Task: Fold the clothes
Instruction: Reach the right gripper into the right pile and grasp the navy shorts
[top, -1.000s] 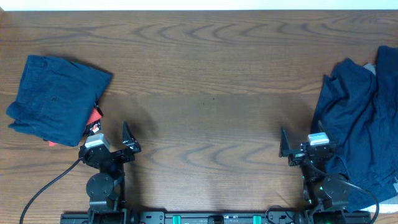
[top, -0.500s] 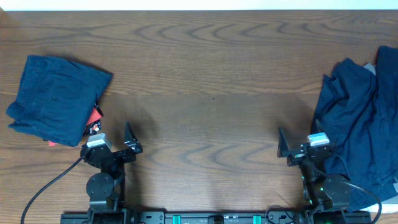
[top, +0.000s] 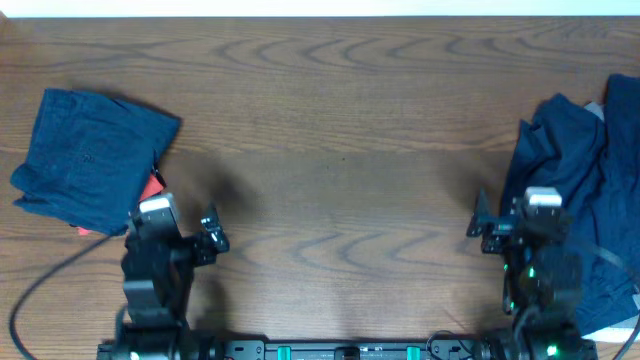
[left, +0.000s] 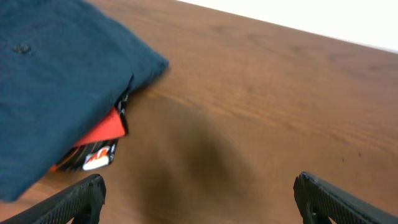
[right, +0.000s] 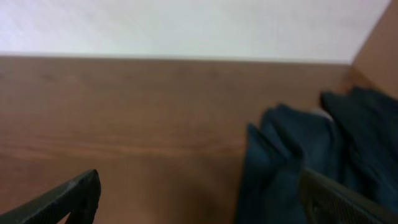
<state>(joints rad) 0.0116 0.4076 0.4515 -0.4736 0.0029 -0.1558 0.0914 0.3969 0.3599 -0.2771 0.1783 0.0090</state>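
Note:
A folded dark blue garment (top: 92, 160) lies at the left of the table, with a red tag (top: 152, 190) sticking out under its right edge; both show in the left wrist view (left: 56, 81) (left: 99, 134). A crumpled pile of dark blue clothes (top: 585, 200) lies at the right edge and shows in the right wrist view (right: 311, 155). My left gripper (top: 205, 235) is open and empty, just right of the folded garment. My right gripper (top: 485, 222) is open and empty, at the pile's left edge.
The brown wooden table (top: 340, 150) spans the whole view. A white cloth corner (top: 625, 95) lies at the far right edge. Black cables run from both arm bases out to the sides.
Both arms have risen and pitched forward from their rest pose. The right gripper has shifted right toward the pile. The clothes have not moved.

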